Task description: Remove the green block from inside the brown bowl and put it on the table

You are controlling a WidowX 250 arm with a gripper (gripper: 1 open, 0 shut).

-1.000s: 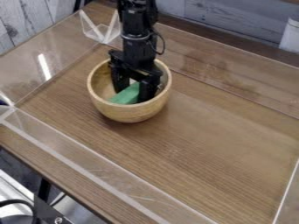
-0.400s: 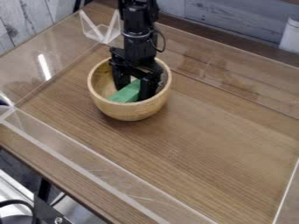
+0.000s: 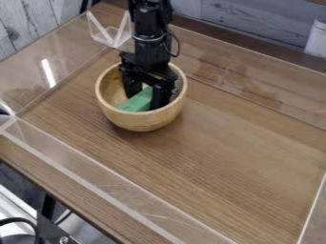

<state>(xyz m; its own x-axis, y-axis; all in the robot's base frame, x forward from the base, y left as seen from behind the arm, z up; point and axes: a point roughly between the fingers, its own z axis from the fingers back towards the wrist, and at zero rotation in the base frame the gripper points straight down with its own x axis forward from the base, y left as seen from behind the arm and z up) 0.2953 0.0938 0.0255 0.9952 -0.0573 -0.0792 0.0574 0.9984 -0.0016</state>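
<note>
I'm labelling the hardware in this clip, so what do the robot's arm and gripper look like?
The arm is black, slim and jointed. The gripper is black too, with dark, narrow parts. Cables or markings are too small to tell.

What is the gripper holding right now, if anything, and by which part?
Apparently nothing yet: the jaws look open around the green block, which lies in the brown bowl.

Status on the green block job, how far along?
Done: the gripper is down inside the brown bowl, at the green block.
In hand: the pickup. The block lies in the bowl with the open gripper over its upper end; no grip visible.
Left: close on it, lift it over the rim, set it on the table.
</note>
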